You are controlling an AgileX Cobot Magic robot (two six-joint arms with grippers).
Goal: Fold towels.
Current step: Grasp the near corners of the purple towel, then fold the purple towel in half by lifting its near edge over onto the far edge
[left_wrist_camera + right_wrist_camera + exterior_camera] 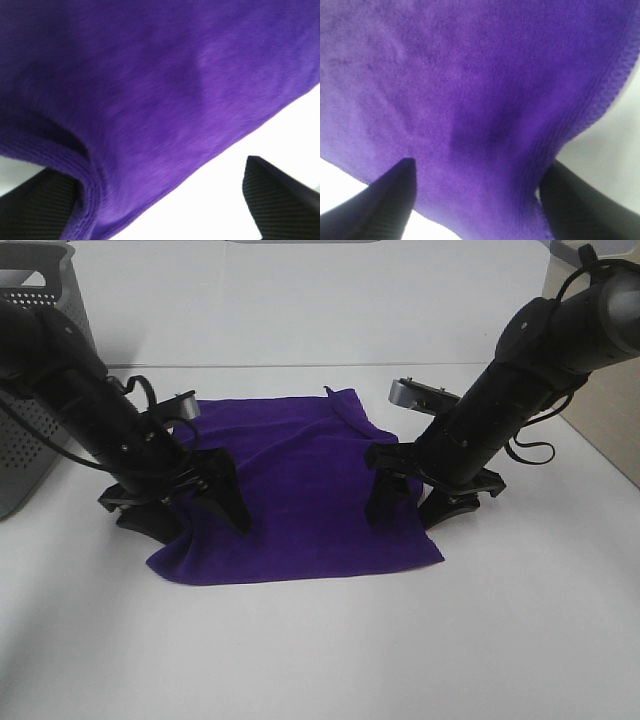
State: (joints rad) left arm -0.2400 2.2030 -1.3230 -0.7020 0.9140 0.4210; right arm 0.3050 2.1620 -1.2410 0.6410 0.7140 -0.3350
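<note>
A deep purple towel (295, 490) lies on the white table (320, 660), somewhat rumpled, with one far corner turned up. My left gripper (190, 505) is low at the towel's left edge, its fingers spread with the hem between them; the left wrist view shows the towel (150, 90) right at the gripper (160, 205), between its wide-open fingers. My right gripper (415, 495) is low at the towel's right edge; the right wrist view shows the towel (480, 90) running between the spread fingers of the gripper (480, 200). No white tag shows.
A grey perforated basket (40, 370) stands at the far left beside the left arm. The table's right edge (600, 445) runs close behind the right arm.
</note>
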